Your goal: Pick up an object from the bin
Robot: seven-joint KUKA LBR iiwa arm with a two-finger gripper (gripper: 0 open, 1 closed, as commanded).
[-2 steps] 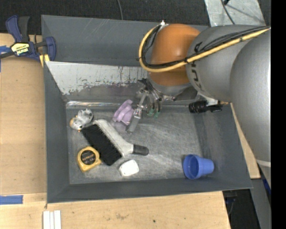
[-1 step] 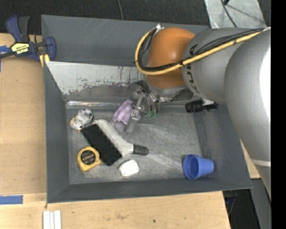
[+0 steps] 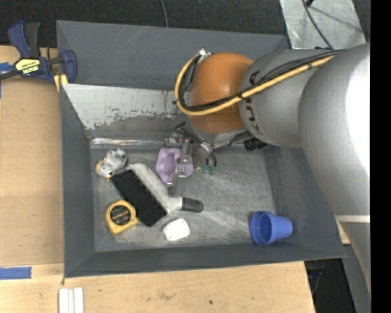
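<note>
Gripper (image 3: 182, 167) sat low over the purple lump (image 3: 165, 163), mid-bin towards the back wall, touching or just beside it. Couldn't tell if it was open, closed or gripping anything. Black brush (image 3: 138, 195) lay just front-left of the lump, w/ tape measure (image 3: 120, 216) & white piece (image 3: 176, 229) beyond; blue cup (image 3: 270, 227) well apart, front right. Best approach, imo: centre on the lump, stay clear of the brush, close firmly, then lift straight up.
</note>
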